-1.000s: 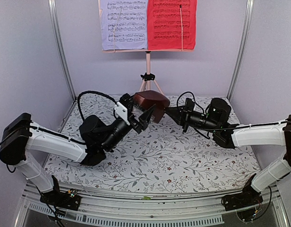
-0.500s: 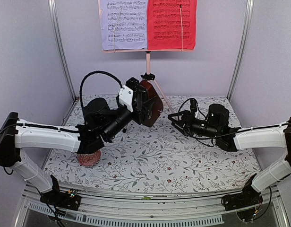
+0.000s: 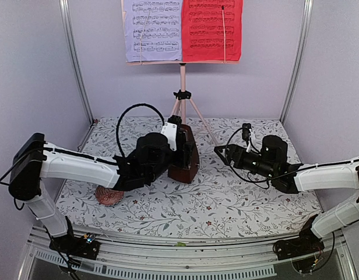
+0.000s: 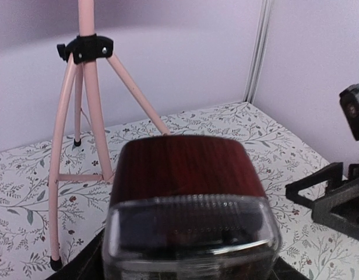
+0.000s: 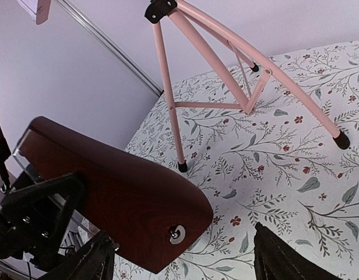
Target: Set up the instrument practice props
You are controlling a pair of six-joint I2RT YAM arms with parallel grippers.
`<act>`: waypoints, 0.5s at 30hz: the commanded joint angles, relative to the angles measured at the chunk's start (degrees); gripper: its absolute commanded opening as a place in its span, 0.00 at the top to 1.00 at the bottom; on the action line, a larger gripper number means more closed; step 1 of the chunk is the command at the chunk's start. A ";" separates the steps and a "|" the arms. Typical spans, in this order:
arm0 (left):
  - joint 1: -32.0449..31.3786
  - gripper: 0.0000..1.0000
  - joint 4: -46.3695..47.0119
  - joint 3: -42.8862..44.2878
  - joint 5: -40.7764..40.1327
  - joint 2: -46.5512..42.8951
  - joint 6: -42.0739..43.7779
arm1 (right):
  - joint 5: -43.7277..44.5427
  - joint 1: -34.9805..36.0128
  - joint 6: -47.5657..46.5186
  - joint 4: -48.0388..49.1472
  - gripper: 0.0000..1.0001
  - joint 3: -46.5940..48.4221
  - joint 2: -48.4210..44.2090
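Observation:
The pink tripod music stand (image 3: 182, 99) stands at the back and carries a lavender sheet-music page (image 3: 153, 29) and a red one (image 3: 211, 29). Its legs show in the left wrist view (image 4: 89, 134) and the right wrist view (image 5: 211, 58). My left gripper (image 3: 178, 146) is shut on the dark red-brown metronome (image 3: 185, 157), upright in front of the stand, its base still well above the cloth. The metronome fills the lower middle of the left wrist view (image 4: 185, 175). My right gripper (image 3: 223, 153) is open just to its right, apart from it. The metronome (image 5: 109, 192) shows beyond the gap between its fingers (image 5: 179, 262).
A small reddish round object (image 3: 109, 195) lies on the floral cloth (image 3: 226, 204) under my left arm. Metal frame posts (image 3: 74, 58) and pale walls close in the sides and back. The tripod's feet spread just behind the metronome.
My right gripper opened, let go of the metronome and drew back to the right. My left arm turned the metronome from lying sideways to upright and brought it down toward the cloth.

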 commanded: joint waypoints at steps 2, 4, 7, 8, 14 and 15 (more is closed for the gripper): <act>-2.48 1.00 7.70 0.00 -7.06 3.67 -5.51 | 3.70 -0.34 -5.47 0.19 0.17 -1.43 -1.94; -3.11 1.00 8.57 -0.03 -8.14 5.36 -5.78 | 3.80 -0.31 -5.84 0.19 0.16 -1.90 -2.18; -3.97 1.00 10.55 -0.71 -10.14 7.36 -6.39 | 4.01 -0.35 -6.23 0.03 0.16 -2.66 -2.56; -4.15 1.00 11.47 -1.21 -10.39 7.75 -6.63 | 4.10 -0.35 -6.29 0.01 0.16 -2.96 -2.76; -5.11 0.96 14.57 -3.10 -11.57 9.73 -7.78 | 4.37 -0.30 -6.35 -0.38 0.16 -4.19 -3.78; -5.35 0.93 15.23 -3.43 -11.81 9.98 -7.85 | 4.22 -0.31 -6.45 -0.49 0.16 -4.25 -3.80</act>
